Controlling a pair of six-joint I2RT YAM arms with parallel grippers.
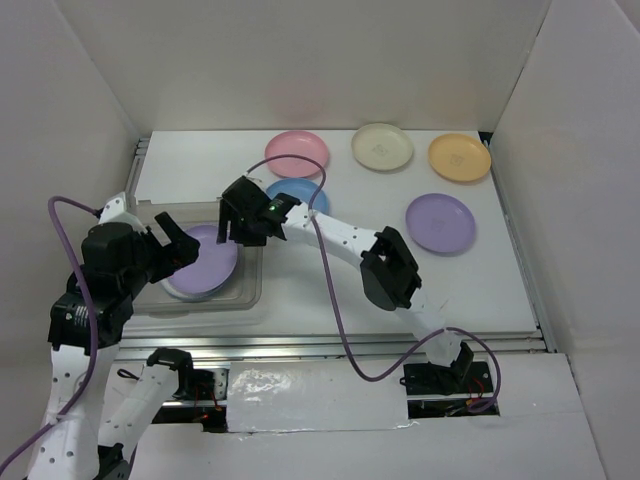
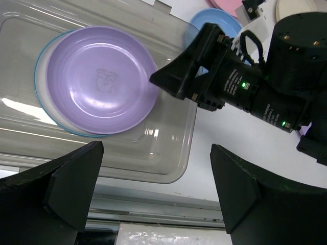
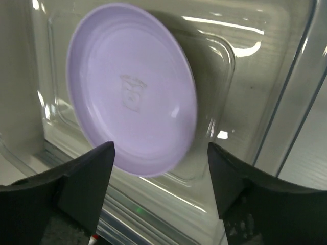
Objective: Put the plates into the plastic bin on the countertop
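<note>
The clear plastic bin (image 1: 245, 285) stands at the left of the white countertop (image 1: 330, 290). A purple plate (image 1: 208, 262) lies in it on top of a pale plate with a blue rim (image 2: 43, 99). My right gripper (image 1: 232, 228) is open and empty over the bin's right side, and the purple plate (image 3: 133, 87) lies under its fingers. My left gripper (image 1: 180, 243) is open and empty above the bin's left part. On the counter lie blue (image 1: 297, 193), pink (image 1: 297, 153), cream (image 1: 382, 146), orange (image 1: 460, 157) and purple (image 1: 440, 222) plates.
White panels wall the counter on the left, back and right. A metal rail (image 1: 400, 345) runs along the near edge. The right arm (image 1: 345, 240) stretches across the counter's middle toward the bin, partly covering the blue plate, with a purple cable looping over it.
</note>
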